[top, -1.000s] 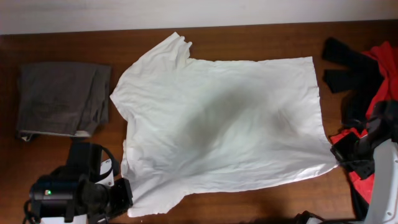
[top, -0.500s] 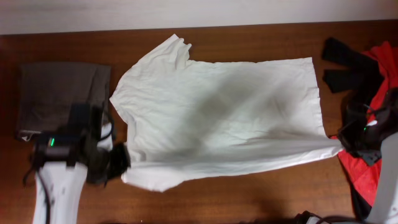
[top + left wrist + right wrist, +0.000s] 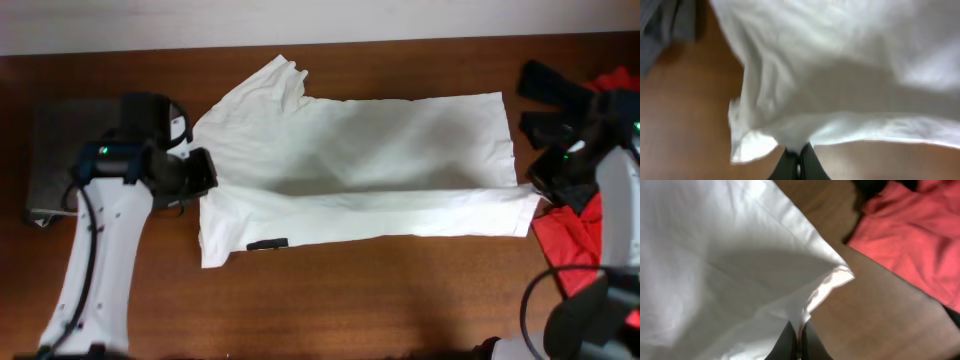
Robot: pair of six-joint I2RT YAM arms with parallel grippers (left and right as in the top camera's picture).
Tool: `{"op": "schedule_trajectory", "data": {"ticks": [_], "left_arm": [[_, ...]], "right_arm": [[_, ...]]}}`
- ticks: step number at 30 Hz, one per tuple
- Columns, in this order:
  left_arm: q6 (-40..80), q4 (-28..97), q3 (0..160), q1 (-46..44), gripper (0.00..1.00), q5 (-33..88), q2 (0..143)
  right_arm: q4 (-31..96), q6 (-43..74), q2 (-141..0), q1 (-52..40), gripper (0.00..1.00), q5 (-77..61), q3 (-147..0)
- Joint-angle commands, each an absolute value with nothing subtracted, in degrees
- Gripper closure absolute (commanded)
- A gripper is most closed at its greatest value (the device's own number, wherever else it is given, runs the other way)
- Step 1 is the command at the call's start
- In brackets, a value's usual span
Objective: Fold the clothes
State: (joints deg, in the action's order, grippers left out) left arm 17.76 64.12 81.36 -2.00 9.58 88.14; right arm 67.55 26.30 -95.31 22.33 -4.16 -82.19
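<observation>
the white t-shirt (image 3: 370,150) lay across the middle of the wooden tabletop (image 3: 400,300), its near part folded over on itself. the left end effector (image 3: 799,156) was clamped on the fabric at the sleeve end, and the right end effector (image 3: 799,339) was pinched on the hem corner beside the red garment (image 3: 570,255).

Overhead: high, straight down, whole table (image 3: 400,290) in frame. Left wrist, right wrist: very close, each looking out past its own fingertips (image 3: 788,167) at white T-shirt (image 3: 840,75) just ahead. All three share it.
</observation>
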Motion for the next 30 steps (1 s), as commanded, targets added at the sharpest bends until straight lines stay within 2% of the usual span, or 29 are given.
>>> {"op": "schedule_trajectory", "data": {"ticks": [1, 18, 30], "left_arm": [[16.36, 60.95, 82.41, -3.03, 1.00, 8.93, 90.74], [15.27, 45.28, 82.39, -3.92, 0.99, 8.03, 99.07], [12.25, 40.53, 82.39, -7.81, 0.99, 4.43, 104.66]], "right_arm": [[65.21, 25.98, -98.41, 21.02, 0.96, -4.08, -83.26], [49.89, 25.78, -106.67, 19.40, 0.96, -3.86, -83.15], [42.61, 25.76, -111.11, 18.68, 0.96, -3.86, -83.13]]}}
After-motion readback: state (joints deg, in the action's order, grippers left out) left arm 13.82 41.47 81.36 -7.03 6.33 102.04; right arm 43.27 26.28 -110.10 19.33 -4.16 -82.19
